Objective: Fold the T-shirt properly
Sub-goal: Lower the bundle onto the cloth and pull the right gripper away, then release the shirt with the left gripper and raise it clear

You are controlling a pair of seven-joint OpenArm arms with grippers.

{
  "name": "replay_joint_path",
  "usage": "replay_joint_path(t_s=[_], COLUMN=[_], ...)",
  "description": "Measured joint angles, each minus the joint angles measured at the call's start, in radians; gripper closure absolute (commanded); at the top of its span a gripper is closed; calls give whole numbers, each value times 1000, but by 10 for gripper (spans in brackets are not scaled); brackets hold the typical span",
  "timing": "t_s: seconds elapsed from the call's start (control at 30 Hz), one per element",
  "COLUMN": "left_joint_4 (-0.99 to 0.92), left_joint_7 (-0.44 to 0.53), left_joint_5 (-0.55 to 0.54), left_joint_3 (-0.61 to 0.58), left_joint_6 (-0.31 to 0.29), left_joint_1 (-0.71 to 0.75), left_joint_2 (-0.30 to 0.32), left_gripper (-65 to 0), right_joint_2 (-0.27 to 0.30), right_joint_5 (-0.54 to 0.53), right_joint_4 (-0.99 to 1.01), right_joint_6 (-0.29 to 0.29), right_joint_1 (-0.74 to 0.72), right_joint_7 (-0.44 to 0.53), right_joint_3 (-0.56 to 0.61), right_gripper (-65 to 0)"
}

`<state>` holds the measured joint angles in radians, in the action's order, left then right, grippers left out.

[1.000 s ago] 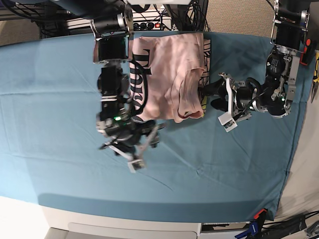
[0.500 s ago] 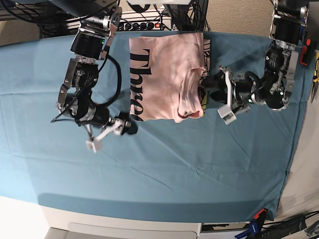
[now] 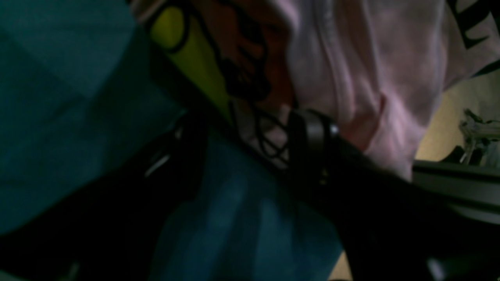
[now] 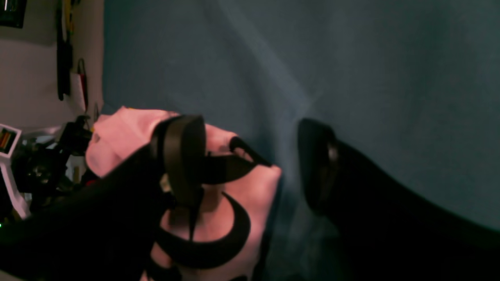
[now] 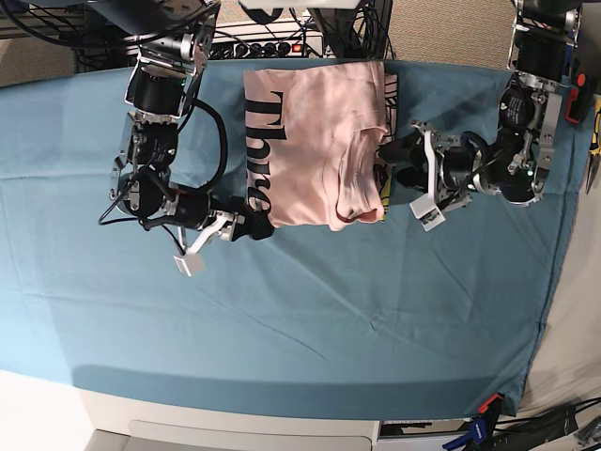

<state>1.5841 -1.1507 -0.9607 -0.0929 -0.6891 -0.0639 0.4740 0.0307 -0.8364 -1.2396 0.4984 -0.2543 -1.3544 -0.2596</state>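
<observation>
Pink T-shirt (image 5: pixel 319 141) is lying partly folded at the far middle of the bench, on the teal cloth (image 5: pixel 310 310), lettering side up along one edge.

Base view: right tool (image 5: pixel 252 225) is sitting at the shirt's near corner on the lettered side, left tool (image 5: pixel 406 167) at the opposite edge by the bunched sleeve. Both are flanking the shirt. Lettering is reading "Thre…", the rest tucked under. A strip of yellow-and-black print is peeking out under that far edge.

Left wrist view: dark and blurry. Left tool's jaws are standing apart, one finger (image 3: pixel 312 144) right up against the pink folds, nothing clamped. Yellow print with black outlines is showing beneath the pink layer; can't read it.

Right wrist view: right tool's jaws are wide apart, one finger (image 4: pixel 183 156) over the shirt corner with big black letter strokes, the other over bare cloth. Straddling the edge, not gripping.

My read: both tools are lining up to pinch opposite edges for the next fold. Next move calls for closing on both layers cleanly, then lifting together so the bundle doesn't skew.
</observation>
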Motion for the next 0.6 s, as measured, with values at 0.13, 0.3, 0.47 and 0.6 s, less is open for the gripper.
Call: replay_joint_path(t_s=[0.13,0.3,0.47,0.6], left_joint_4=[0,0,0,0], left_joint_7=[0,0,-69,-109], left_joint_5=[0,1,-5,-63], left_joint_3=[0,0,0,-2], left_joint_6=[0,15,96,117], left_joint_1=[0,0,0,16], left_joint_2=[0,0,10,107], left_gripper=[-339,-339,-339,-341], right_joint_2=[0,2,2,2], right_joint_5=[-3,-30,-29,-29], right_joint_4=[0,0,4,4], right_joint_6=[0,43,44,50], right_joint_1=[0,1,8,8], right_joint_7=[-7,-27,-34,-34], right_joint_3=[51,119,150,151], right_gripper=[-375,-259,-32,-32])
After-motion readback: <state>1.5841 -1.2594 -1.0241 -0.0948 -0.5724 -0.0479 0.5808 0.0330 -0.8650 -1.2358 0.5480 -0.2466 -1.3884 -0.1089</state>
